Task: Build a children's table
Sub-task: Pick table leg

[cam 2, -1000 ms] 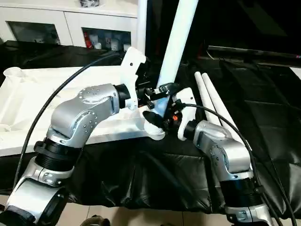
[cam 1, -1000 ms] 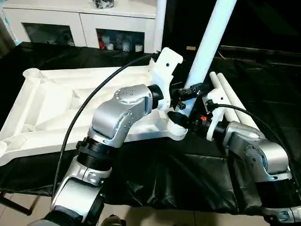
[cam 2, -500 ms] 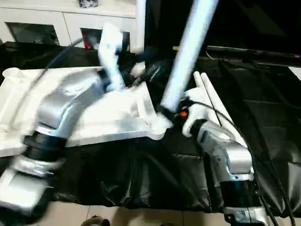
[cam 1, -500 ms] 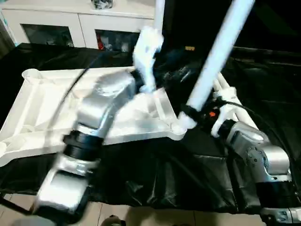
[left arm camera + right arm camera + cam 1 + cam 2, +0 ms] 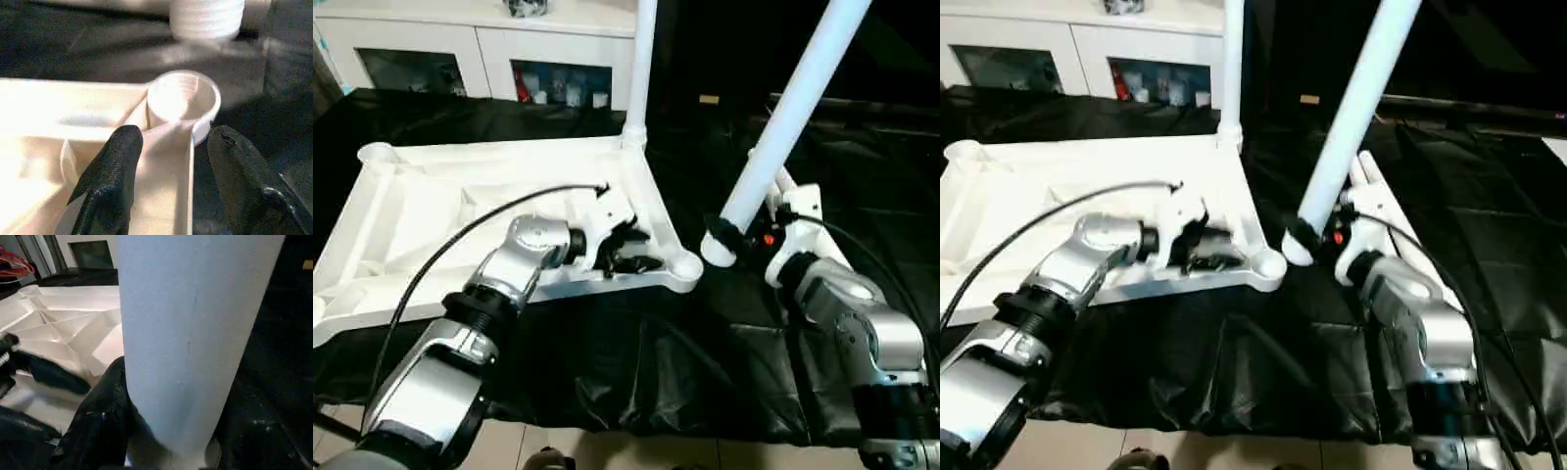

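- Your left claw (image 5: pixel 625 251) is spread and holds nothing; its black fingers (image 5: pixel 108 181) hover over the upturned table top's (image 5: pixel 421 211) ribbed edge, just short of the empty corner socket (image 5: pixel 685 264).
- Your right claw (image 5: pixel 732 233) pinches a white leg (image 5: pixel 793 108) near its lower end, tilted, beside that socket.
- Another leg (image 5: pixel 641 64) stands upright in the far corner.
- Spare legs (image 5: pixel 1371 181) lie on the black-covered table (image 5: pixel 636 362).
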Available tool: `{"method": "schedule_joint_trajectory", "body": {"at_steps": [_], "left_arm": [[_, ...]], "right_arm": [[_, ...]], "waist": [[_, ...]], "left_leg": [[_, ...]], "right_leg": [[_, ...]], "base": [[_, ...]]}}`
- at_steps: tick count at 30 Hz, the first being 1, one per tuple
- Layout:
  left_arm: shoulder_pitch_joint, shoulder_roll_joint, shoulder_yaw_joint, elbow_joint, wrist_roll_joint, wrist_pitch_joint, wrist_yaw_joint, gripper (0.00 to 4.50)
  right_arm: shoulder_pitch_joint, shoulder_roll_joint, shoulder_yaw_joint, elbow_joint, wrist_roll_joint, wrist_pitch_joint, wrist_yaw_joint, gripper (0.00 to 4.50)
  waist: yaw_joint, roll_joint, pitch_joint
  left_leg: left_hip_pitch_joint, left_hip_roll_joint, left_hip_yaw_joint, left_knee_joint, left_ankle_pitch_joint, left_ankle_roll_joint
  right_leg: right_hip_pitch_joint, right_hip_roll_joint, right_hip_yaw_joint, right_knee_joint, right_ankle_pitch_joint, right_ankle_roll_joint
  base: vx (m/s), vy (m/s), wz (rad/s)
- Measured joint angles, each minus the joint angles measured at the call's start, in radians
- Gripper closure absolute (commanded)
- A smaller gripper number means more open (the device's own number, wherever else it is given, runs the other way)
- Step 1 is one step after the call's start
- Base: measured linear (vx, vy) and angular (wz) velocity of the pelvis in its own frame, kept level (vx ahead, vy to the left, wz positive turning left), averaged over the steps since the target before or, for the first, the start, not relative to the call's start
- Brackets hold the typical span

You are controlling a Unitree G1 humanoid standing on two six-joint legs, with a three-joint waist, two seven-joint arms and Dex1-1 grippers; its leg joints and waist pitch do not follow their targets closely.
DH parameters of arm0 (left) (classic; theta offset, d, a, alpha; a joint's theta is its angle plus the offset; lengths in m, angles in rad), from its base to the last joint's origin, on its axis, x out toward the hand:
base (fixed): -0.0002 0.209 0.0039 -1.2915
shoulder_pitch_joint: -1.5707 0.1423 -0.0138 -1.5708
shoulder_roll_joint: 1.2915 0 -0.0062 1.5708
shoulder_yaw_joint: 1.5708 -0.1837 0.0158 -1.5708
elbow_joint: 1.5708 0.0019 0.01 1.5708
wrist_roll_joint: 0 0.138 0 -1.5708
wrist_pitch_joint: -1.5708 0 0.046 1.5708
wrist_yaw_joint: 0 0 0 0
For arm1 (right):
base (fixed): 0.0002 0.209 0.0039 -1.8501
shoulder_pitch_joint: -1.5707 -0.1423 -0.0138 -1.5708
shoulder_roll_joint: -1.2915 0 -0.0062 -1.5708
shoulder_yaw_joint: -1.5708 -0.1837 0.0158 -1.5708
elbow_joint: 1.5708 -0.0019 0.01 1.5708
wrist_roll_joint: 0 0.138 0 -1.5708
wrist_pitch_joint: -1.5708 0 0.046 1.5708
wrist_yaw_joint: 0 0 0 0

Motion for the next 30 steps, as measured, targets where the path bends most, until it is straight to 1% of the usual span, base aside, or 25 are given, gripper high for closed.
{"method": "schedule_joint_trajectory", "body": {"at_steps": [2, 3, 4, 5, 6, 7, 8, 9, 10, 12, 14, 17, 19, 20, 22, 28, 30], "left_arm": [[-0.007, -0.005, 0.009, 0.016, -0.004, 0.0, 0.002, 2.39], [-0.021, -0.022, 0.034, 0.04, -0.019, 0.003, 0.007, 2.39], [-0.041, -0.04, 0.07, 0.063, -0.046, 0.013, 0.023, 2.66], [-0.085, -0.07, 0.139, 0.098, -0.091, 0.033, 0.073, 2.66], [-0.127, -0.086, 0.188, 0.114, -0.121, 0.044, 0.121, 2.78], [-0.17, -0.098, 0.233, 0.117, -0.144, 0.051, 0.169, 2.78], [-0.228, -0.111, 0.277, 0.115, -0.169, 0.061, 0.227, 2.78], [-0.263, -0.118, 0.296, 0.107, -0.182, 0.064, 0.254, 2.78], [-0.285, -0.133, 0.303, 0.09, -0.186, 0.069, 0.28, 2.78], [-0.303, -0.176, 0.312, 0.039, -0.198, 0.09, 0.306, 2.78], [-0.297, -0.224, 0.3, 0.019, -0.2, 0.112, 0.307, 2.78], [-0.271, -0.267, 0.273, -0.072, -0.217, 0.166, 0.27, 2.78], [-0.263, -0.267, 0.26, -0.134, -0.232, 0.192, 0.245, 2.78], [-0.25, -0.261, 0.25, -0.186, -0.245, 0.212, 0.224, 2.78], [-0.227, -0.257, 0.236, -0.247, -0.268, 0.23, 0.187, 2.78], [-0.169, -0.239, 0.231, -0.322, -0.277, 0.245, 0.125, 2.78], [-0.16, -0.239, 0.228, -0.33, -0.27, 0.253, 0.145, 2.78]], "right_arm": [[0.005, 0.0, -0.002, -0.014, 0.001, 0.0, 0.0, 2.59], [0.012, -0.001, -0.005, -0.022, 0.004, 0.0, 0.003, 2.59], [0.02, -0.001, -0.005, -0.031, 0.01, 0.0, 0.008, 2.59], [0.032, -0.002, -0.003, -0.046, 0.016, 0.0, 0.02, 2.59], [0.038, -0.003, 0.003, -0.053, 0.018, 0.0, 0.031, 2.59], [0.044, -0.003, 0.006, -0.061, 0.022, 0.001, 0.039, 2.59], [0.047, -0.005, 0.01, -0.068, 0.023, 0.001, 0.048, 2.59], [0.047, -0.006, 0.015, -0.073, 0.022, 0.001, 0.05, 2.59], [0.046, -0.008, 0.019, -0.074, 0.021, 0.001, 0.053, 2.59], [0.046, -0.01, 0.026, -0.073, 0.012, 0.001, 0.054, 2.59], [0.038, -0.01, 0.04, -0.071, 0.009, 0.001, 0.053, 2.59], [0.036, -0.01, 0.044, -0.068, 0.0, 0.001, 0.054, 2.59], [0.036, -0.011, 0.043, -0.066, -0.001, 0.001, 0.054, 2.59], [0.036, -0.011, 0.043, -0.065, -0.001, -0.002, 0.055, 2.59], [0.036, -0.012, 0.043, -0.063, -0.002, -0.002, 0.054, 2.59], [0.036, -0.012, 0.045, -0.058, -0.009, -0.002, 0.054, 2.59], [0.036, -0.012, 0.045, -0.053, -0.01, -0.002, 0.052, 2.59]], "waist": [[0.0, 0.0, 0.0], [0.001, 0.0, 0.0], [0.004, 0.0, 0.0], [0.008, -0.001, 0.0], [0.007, -0.001, 0.001], [0.007, -0.001, 0.001], [0.006, -0.001, 0.0], [0.005, 0.0, 0.0], [0.004, 0.0, 0.0], [0.004, 0.0, 0.0], [0.004, 0.0, 0.0], [0.002, 0.0, 0.0], [0.0, 0.0, 0.0], [-0.002, 0.0, 0.0], [-0.002, 0.0, 0.0], [-0.001, 0.0, 0.0], [-0.001, 0.0, 0.0]], "left_leg": [[0.001, 0.0, 0.0, 0.0, 0.0, 0.0], [0.0, 0.0, 0.0, 0.0, 0.0, 0.0], [0.0, 0.0, 0.0, 0.0, 0.0, 0.0], [0.0, 0.0, 0.0, 0.0, 0.0, 0.0], [0.0, 0.0, 0.0, 0.0, 0.0, 0.0], [0.0, 0.0, 0.001, 0.0, 0.0, 0.0], [0.0, -0.001, 0.0, 0.0, 0.0, 0.0], [0.002, -0.001, 0.001, 0.0, 0.0, 0.0], [0.004, -0.001, 0.001, 0.0, 0.0, 0.0], [0.005, -0.001, 0.001, 0.0, 0.0, 0.0], [0.003, -0.001, 0.001, 0.0, 0.0, 0.0], [0.0, 0.0, 0.001, 0.0, 0.0, 0.0], [0.0, 0.0, 0.001, 0.0, 0.0, 0.0], [0.0, 0.0, 0.001, 0.0, 0.0, 0.0], [0.0, 0.0, 0.001, 0.0, 0.0, 0.0], [0.0, 0.0, 0.001, 0.0, 0.0, 0.0], [0.0, 0.0, 0.001, 0.0, 0.0, 0.0]], "right_leg": [[0.0, 0.0, 0.0, 0.0, 0.0, 0.0], [0.0, 0.0, 0.0, 0.0, 0.0, -0.001], [0.0, 0.0, 0.0, 0.0, 0.0, -0.001], [0.001, -0.001, 0.0, 0.001, 0.001, -0.001], [0.001, -0.001, 0.0, 0.001, 0.001, -0.002], [0.001, -0.001, 0.0, 0.0, 0.002, -0.003], [0.002, -0.001, 0.0, 0.0, 0.002, -0.003], [0.003, -0.002, 0.0, 0.0, 0.002, -0.003], [0.004, -0.002, 0.0, 0.0, 0.001, -0.002], [0.005, -0.002, 0.0, 0.0, 0.001, -0.001], [0.004, -0.002, -0.001, 0.0, 0.0, -0.001], [0.001, -0.001, -0.001, 0.0, 0.001, -0.001], [0.0, -0.001, -0.001, 0.0, 0.001, -0.001], [0.0, -0.001, -0.001, 0.0, 0.001, -0.001], [0.0, -0.001, -0.001, 0.0, 0.001, -0.001], [0.001, -0.001, -0.001, 0.0, 0.001, -0.001], [0.001, -0.001, -0.001, 0.0, 0.0, 0.0]], "base": [[0.0, 0.0, 0.0], [0.0, 0.0, 0.0], [0.0, 0.0, 0.0], [0.0, 0.0, 0.0], [0.0, 0.0, 0.0], [0.0, 0.0, 0.0], [0.0, 0.0, 0.0], [0.0, 0.0, 0.0], [0.0, 0.0, 0.0], [0.0, 0.0, 0.0], [0.0, 0.0, 0.0], [0.0, 0.0, 0.0], [0.0, 0.0, 0.0], [0.0, 0.0, 0.0], [0.0, 0.0, 0.0], [0.0, 0.0, 0.0], [0.0, 0.0, 0.0]]}}
